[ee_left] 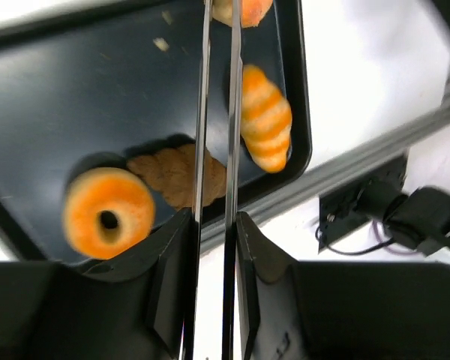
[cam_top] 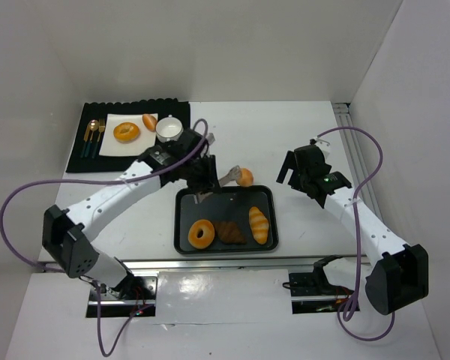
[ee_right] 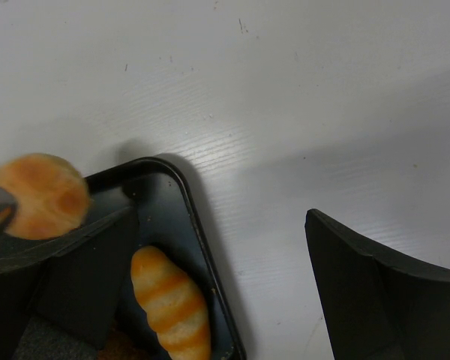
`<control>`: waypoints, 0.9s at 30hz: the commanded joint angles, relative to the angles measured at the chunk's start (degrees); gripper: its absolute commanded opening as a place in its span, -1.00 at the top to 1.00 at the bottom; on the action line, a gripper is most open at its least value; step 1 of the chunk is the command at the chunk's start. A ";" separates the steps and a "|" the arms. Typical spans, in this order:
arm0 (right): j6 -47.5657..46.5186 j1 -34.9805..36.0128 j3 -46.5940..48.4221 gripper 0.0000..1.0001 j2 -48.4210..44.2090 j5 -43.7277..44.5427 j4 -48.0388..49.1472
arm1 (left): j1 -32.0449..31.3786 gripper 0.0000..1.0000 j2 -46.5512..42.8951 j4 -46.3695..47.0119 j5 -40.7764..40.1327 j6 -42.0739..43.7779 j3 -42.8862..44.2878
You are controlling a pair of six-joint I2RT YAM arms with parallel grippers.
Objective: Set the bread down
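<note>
Bread bun [cam_top: 244,177] pinched at tip of metal tongs [cam_top: 226,178], at far rim of black tray [cam_top: 178,225], toward its right corner. Cannot tell whether touching the rim.

White table [cam_top: 285,135] under everything. Black mat [cam_top: 82,161] at far left, slightly apart from tray. On the mat: white plate [cam_top: 112,148] with a ring donut [cam_top: 126,132] and a small bread piece [cam_top: 149,121], white cup [cam_top: 169,128] just beside plate's right edge, cutlery [cam_top: 94,135] along plate's left.

Left gripper [ee_left: 210,240] reaching in from tray's far-left side, fingers closed down narrow on the tongs' handles — tong arms squeezed nearly parallel, running out over the tray to the bun.

Right gripper [ee_right: 232,300] to right of tray, apart from it, spread wide, nothing between the fingers.

In tray, near half, left to right: tray donut [ee_left: 109,212], brown flaky pastry [ee_left: 172,174] touching it, striped roll [ee_left: 264,116] by the right rim.
</note>
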 commanded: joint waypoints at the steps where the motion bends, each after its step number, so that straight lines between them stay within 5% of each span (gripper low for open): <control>1: 0.09 0.37 1.07 -0.98 -0.94 0.63 1.36 | 5.23 0.68 -6.36 -8.14 -6.74 2.48 4.78; 9: 0.09 0.37 0.02 -0.98 -1.47 0.10 1.89 | 37.27 0.80 -10.93 -8.88 -5.45 9.51 6.18; 13: 0.09 0.37 0.01 -0.98 -1.47 0.10 1.89 | 47.14 0.80 -9.01 -2.03 -0.88 10.04 4.96; 27: 0.09 0.37 0.01 -0.98 1.35 0.63 2.41 | 54.12 0.74 5.93 8.97 9.05 7.05 3.46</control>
